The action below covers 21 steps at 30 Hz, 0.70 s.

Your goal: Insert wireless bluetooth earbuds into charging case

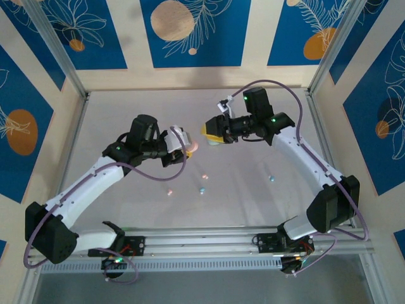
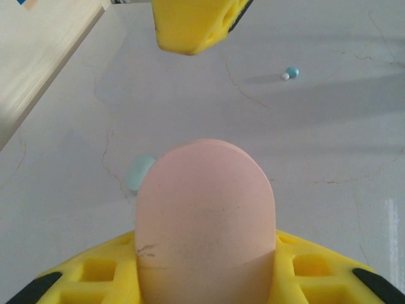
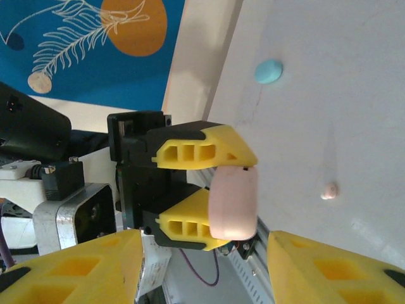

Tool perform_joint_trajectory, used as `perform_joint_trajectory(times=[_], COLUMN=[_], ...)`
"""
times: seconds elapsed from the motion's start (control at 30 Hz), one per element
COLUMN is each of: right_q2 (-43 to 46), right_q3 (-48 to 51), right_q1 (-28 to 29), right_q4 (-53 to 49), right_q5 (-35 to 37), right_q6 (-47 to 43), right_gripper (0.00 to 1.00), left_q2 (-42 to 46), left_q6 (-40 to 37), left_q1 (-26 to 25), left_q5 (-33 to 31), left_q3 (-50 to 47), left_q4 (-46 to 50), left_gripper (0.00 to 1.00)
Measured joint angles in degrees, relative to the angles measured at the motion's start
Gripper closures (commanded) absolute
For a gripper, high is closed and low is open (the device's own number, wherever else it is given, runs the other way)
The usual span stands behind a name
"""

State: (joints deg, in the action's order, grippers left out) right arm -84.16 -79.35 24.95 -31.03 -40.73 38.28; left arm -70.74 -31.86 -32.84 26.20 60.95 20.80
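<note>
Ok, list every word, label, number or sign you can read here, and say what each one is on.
No text here can be read.
White tag at the lower edge of the right wrist view: any print is too blurred to read.
Pink case: faint scuffs, no lettering.
Wall panels: leaf and circle patterns, no words.

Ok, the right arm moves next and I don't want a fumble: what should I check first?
1. Left gripper clamped on the pink case: ok.
2. Right gripper open, nothing between its fingers: ok.
3. Right gripper apart from the case: ok.
4. Earbud ready in a gripper: not ok; the pink earbud and blue earbud lie on the table.
5. Case lid open: cannot tell.
</note>
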Motion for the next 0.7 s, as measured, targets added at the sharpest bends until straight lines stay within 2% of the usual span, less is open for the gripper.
perform_joint_trajectory(times=[0.33, 0.57, 0.7], right_q2=[-6.01, -9.73, -10.82], right_q3=[-5.99, -9.18, -10.58], right_q1=[4.39, 6.03, 6.75], right_q4=[-8.22, -12.44, -14.34], right_q5=[2.58, 3.52, 3.74], right_q6=[-3.21, -5.25, -6.32], right_gripper=[0.46, 0.56, 0.57], left_q2=[0.20, 0.20, 0.22], left_q6=[-0.02, -0.02, -0.04], left_q1=[-1.22, -1.57, -1.60], left_q5=[-1.46, -1.86, -2.34], left_q3=[0.72, 0.72, 0.72], left_q4=[0.52, 1.07, 1.07], left_gripper=[0.67, 0.66, 0.66])
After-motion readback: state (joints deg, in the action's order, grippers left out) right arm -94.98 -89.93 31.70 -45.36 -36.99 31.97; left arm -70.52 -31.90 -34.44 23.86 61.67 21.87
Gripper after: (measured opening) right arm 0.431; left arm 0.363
